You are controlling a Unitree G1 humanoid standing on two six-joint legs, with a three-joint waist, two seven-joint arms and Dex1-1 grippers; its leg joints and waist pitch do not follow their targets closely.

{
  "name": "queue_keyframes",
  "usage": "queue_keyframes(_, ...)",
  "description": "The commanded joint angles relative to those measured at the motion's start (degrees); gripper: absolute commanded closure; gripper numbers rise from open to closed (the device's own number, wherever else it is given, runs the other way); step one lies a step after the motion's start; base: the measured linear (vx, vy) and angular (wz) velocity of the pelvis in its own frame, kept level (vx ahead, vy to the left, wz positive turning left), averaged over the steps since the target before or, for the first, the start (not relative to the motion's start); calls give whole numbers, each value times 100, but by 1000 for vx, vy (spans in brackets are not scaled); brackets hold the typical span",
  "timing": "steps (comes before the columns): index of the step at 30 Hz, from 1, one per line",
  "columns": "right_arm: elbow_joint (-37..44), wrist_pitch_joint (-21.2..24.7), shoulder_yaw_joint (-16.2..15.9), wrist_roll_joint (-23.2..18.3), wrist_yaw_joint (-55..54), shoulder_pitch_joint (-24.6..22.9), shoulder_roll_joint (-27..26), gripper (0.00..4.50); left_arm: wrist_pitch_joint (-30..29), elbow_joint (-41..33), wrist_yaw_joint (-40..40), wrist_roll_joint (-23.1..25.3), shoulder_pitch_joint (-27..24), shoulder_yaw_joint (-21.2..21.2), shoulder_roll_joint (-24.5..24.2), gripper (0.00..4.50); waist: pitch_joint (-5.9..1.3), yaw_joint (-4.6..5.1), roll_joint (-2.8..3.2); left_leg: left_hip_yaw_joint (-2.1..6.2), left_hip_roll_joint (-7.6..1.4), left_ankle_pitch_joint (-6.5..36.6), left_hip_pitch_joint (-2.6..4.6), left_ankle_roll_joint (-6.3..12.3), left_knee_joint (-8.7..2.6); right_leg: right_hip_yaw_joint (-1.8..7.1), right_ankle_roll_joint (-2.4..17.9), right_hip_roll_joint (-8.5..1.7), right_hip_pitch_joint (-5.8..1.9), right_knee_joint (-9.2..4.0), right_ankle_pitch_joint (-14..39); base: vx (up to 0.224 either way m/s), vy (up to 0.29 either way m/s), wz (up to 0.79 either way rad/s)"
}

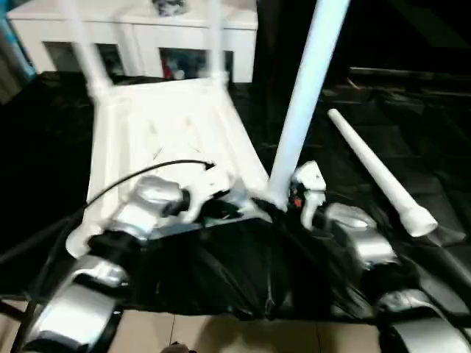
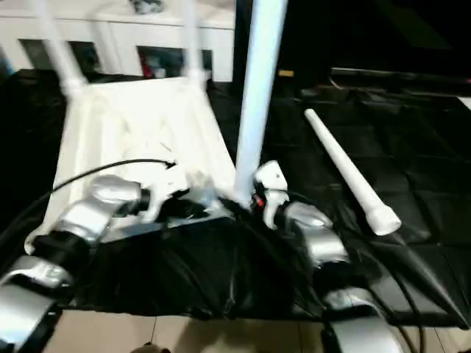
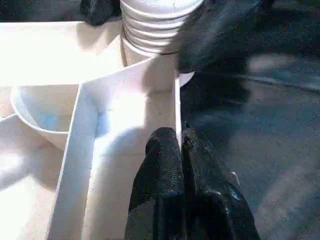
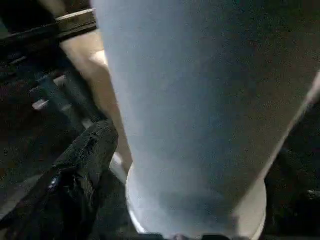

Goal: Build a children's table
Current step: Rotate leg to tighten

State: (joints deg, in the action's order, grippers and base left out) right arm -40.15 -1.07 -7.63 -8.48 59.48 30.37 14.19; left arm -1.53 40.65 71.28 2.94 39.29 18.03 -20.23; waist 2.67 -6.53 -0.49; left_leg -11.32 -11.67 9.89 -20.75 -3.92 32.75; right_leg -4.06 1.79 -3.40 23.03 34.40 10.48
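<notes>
- Black sheeting (image 1: 412, 147) covered the surface where I was working, with a white glass-doored cabinet (image 1: 132, 33) standing at the far side.
- Upside down on that sheeting lay the tabletop (image 1: 169, 132), ribbed underside up, its long axis running away from me toward the cabinet; I judged it was set that way so the corner sockets faced up for the legs.
- Two far legs (image 1: 85, 51) stood upright in their sockets.
- At the near right corner a third leg (image 1: 305, 88) rose with a slight lean to the right, its foot at the socket.
- One loose leg (image 1: 375, 173) lay on the sheeting well to the right, its flared end toward me.
- My left pincer (image 3: 180, 150) was closed on the thin edge wall of the tabletop, probably to steady it.
- My right pincer (image 1: 309, 193) sat just beside the third leg's base; whether its fingers (image 4: 90, 150) gripped or stood clear I could not tell.
</notes>
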Motion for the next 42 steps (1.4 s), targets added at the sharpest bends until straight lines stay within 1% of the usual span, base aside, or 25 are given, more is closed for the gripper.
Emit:
queue_keyframes(1, 222, 107, -263, -39, 497, -84, 10, 53, 189, -149, 369, -87, -73, 229, 18, 450, -352, -10, 17, 93, -221, 1109, 69, 336, -318, 287, 1107, -495, -309, -391, 1044, 0, 0, 0)
queue_keyframes(3, 351, 222, -352, -41, 865, -126, 147, 53, 280, -149, 589, -124, -101, 244, -72, 450, -352, -13, 25, 92, -230, 1151, 75, 306, -324, 284, 1124, -488, -288, -386, 1030, 0, 0, 0)
queue_keyframes(6, 528, 352, -486, -28, 1182, -175, 275, 89, 370, -130, 809, -120, -108, 289, -155, 450, -351, -23, 26, 92, -233, 1184, 88, 265, -328, 289, 1124, -489, -283, -388, 1082, 0, 0, 0)
queue_keyframes(10, 559, 385, -522, -20, 1252, -182, 297, 112, 412, -112, 849, -100, -107, 304, -169, 450, -350, -26, 21, 96, -227, 1182, 78, 228, -326, 286, 1115, -500, -287, -393, 1156, 0, 0, 0)
queue_keyframes(12, 694, 523, -600, -48, 1356, -234, 324, 132, 516, -39, 986, -76, -97, 308, -187, 450, -354, -35, 22, 99, -225, 1138, 80, 220, -325, 287, 1089, -495, -290, -392, 1151, 0, 0, 0)
queue_keyframes(14, 707, 541, -600, -55, 1366, -243, 318, 142, 527, -28, 993, -76, -94, 310, -188, 450, -364, -42, 35, 99, -229, 1105, 79, 230, -321, 285, 1106, -491, -288, -377, 1035, 0, 0, 0)
queue_keyframes(15, 770, 615, -607, -73, 1401, -276, 315, 162, 542, 0, 1013, -78, -83, 305, -181, 450, -363, -42, 41, 100, -228, 1114, 81, 222, -322, 282, 1121, -489, -288, -374, 1004, 0, 0, 0)
queue_keyframes(18, 835, 673, -606, -95, 1381, -332, 293, 166, 530, 25, 984, -75, -76, 294, -172, 450, -362, -48, 37, 99, -226, 1120, 79, 214, -322, 282, 1123, -488, -293, -373, 988, 0, 0, 0)
queue_keyframes(20, 844, 755, -453, -156, 1062, -402, 168, 175, 396, 105, 726, -46, -34, 233, -83, 450, -360, -58, 44, 97, -228, 1143, 82, 204, -323, 285, 1111, -487, -286, -380, 1015, 0, 0, 0)
queue_keyframes(22, 801, 764, -342, -138, 738, -415, 82, 175, 225, 154, 478, 2, 7, 188, -8, 450, -338, -63, 40, 95, -231, 1272, 104, 141, -336, 285, 1087, -493, -266, -408, 1243, 0, 0, 0)
queue_keyframes(23, 610, 720, -175, 23, -20, -373, -80, 175, -15, 209, 51, 72, 88, 111, 134, 450, -305, -53, 37, 99, -226, 1463, 124, 78, -358, 284, 1018, -505, -251, -457, 1649, 0, 0, 0)
queue_keyframes(24, 493, 671, -106, 97, -365, -340, -154, 175, -136, 221, -157, 93, 125, 71, 206, 450, -285, -29, 15, 116, -207, 1656, 152, -7, -366, 282, 910, -529, -238, -512, 2154, 0, 0, 0)
queue_keyframes(25, 342, 610, -15, 193, -820, -298, -254, 175, -293, 236, -431, 118, 173, 15, 305, 450, -274, -11, 13, 130, -206, 1716, 163, -60, -369, 285, 852, -549, -231, -529, 2394, 0, 0, 0)
queue_keyframes(26, 315, 609, 5, 197, -895, -289, -275, 176, -307, 238, -460, 121, 178, 10, 316, 450, -254, 29, 14, 152, -183, 1865, 191, -110, -377, 263, 703, -555, -214, -598, 2910, 0, 0, 0)
queue_keyframes(27, 22, 605, 231, 219, -1685, -195, -509, 176, -489, 235, -842, 150, 245, -51, 499, 450, -250, 60, 5, 166, -171, 1901, 197, -95, -371, 260, 568, -566, -207, -640, 3237, 0, 0, 0)
queue_keyframes(28, -59, 614, 303, 209, -1910, -168, -585, 176, -549, 227, -974, 156, 268, -68, 578, 450, -242, 107, 2, 186, -163, 1925, 174, -114, -381, 238, 483, -565, -217, -664, 3410, 0, 0, 0)
queue_keyframes(29, -195, 603, 401, 219, -2289, -119, -714, 176, -698, 202, -1188, 153, 298, -103, 724, 450, -255, 126, -31, 189, -154, 1926, 175, -98, -379, 222, 442, -560, -223, -678, 3467, 0, 0, 0)
queue_keyframes(30, -195, 603, 401, 219, -2289, -119, -714, 176, -698, 202, -1188, 153, 298, -103, 724, 450, -264, 159, -4, 195, -159, 1880, 174, -75, -383, 224, 446, -559, -220, -685, 3381, 0, 0, 0)
queue_keyframes(32, -408, 522, 524, 272, -2899, -28, -927, 176, -902, 148, -1518, 180, 319, -128, 959, 450, -282, 184, 1, 194, -177, 1755, 122, -41, -401, 238, 507, -548, -246, -642, 3002, 0, 0, 0)
queue_keyframes(33, -603, 394, 599, 334, -3364, 66, -1093, 176, -1012, 86, -1689, 209, 299, -113, 1130, 450, -289, 192, 9, 185, -181, 1753, 139, -34, -401, 250, 588, -534, -225, -624, 2784, 0, 0, 0)
queue_keyframes(35, -705, 267, 626, 351, -3510, 120, -1196, 176, -1058, 50, -1769, 232, 277, -97, 1221, 450, -293, 212, 10, 171, -172, 1753, 153, -22, -393, 261, 710, -528, -217, -608, 2559, 0, 0, 0)
queue_keyframes(36, -732, 151, 616, 351, -3486, 140, -1260, 176, -1057, 26, -1768, 246, 242, -65, 1268, 450, -295, 210, 8, 155, -168, 1714, 144, 22, -382, 276, 754, -523, -221, -599, 2396, 0, 0, 0)
queue_keyframes(37, -736, 97, 619, 328, -3448, 145, -1288, 141, -1053, 13, -1753, 251, 222, -44, 1280, 450, -298, 205, 10, 151, -167, 1689, 138, 46, -380, 281, 775, -525, -227, -592, 2316, 0, 0, 0)
queue_keyframes(39, -766, -1, 618, 317, -3402, 167, -1304, 104, -1033, -19, -1700, 237, 199, -20, 1259, 450, -318, 202, 12, 146, -175, 1546, 108, 106, -381, 288, 871, -507, -262, -535, 1919, 0, 0, 0)
queue_keyframes(42, -758, -28, 611, 316, -3342, 169, -1293, 85, -1019, -36, -1656, 229, 187, -8, 1232, 450, -339, 181, 13, 119, -171, 1334, 103, 164, -359, 300, 1024, -502, -281, -483, 1428, 0, 0, 0)
